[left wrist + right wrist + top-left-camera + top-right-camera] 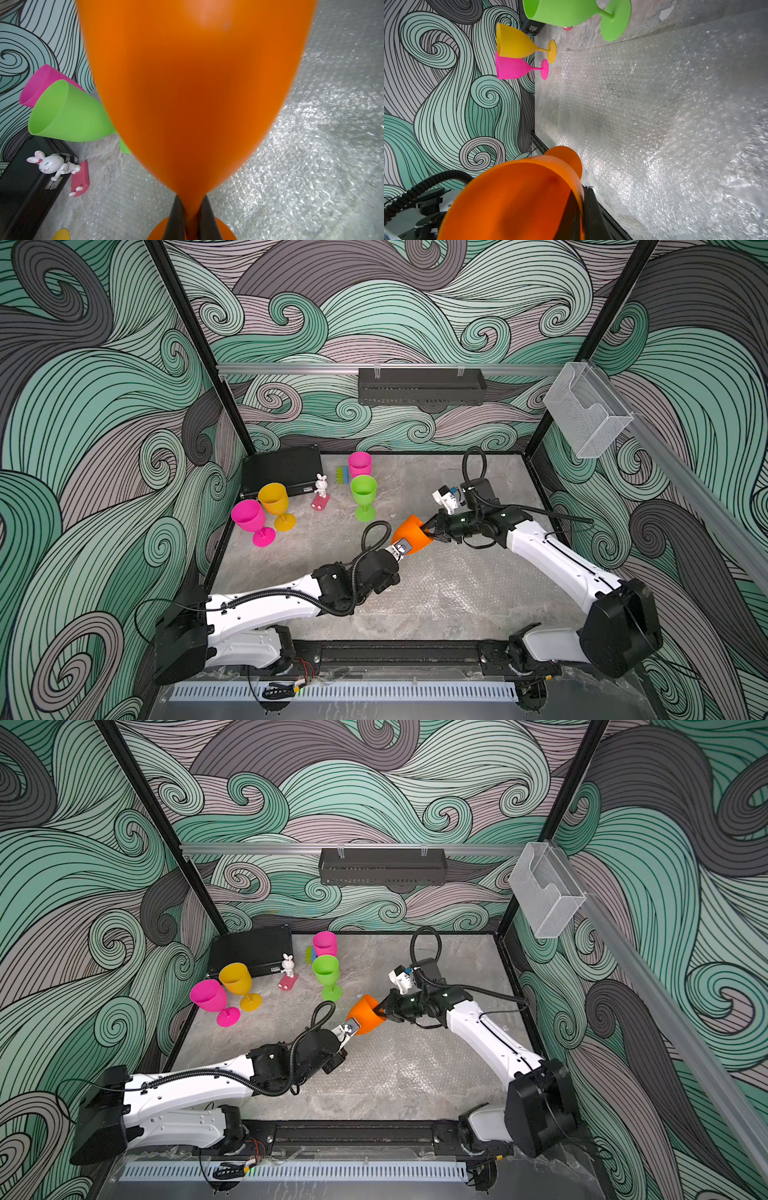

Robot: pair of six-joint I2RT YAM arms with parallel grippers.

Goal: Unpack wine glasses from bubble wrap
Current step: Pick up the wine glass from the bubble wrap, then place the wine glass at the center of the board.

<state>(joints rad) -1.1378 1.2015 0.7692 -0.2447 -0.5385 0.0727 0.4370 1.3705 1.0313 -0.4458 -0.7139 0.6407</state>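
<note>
An orange wine glass (409, 537) (365, 1017) hangs tilted above the table between both arms. My left gripper (400, 549) (192, 218) is shut on its stem, just above the round foot. My right gripper (430, 533) (582, 207) is shut on the bowl's rim, one finger inside and one outside. The bowl (193, 93) fills the left wrist view. A flattened sheet of bubble wrap (449, 593) (654, 104) lies on the table under the arms. A pink glass (249, 516), a yellow one (274, 497), a green one (363, 489) and a second pink one (360, 463) stand upright at the back left.
A black case (282, 470) lies in the back left corner, with a white rabbit figure (321, 485) and a green-blue block (343, 475) beside it. A black basket (419, 385) hangs on the back wall. A clear box (586, 410) is mounted on the right wall.
</note>
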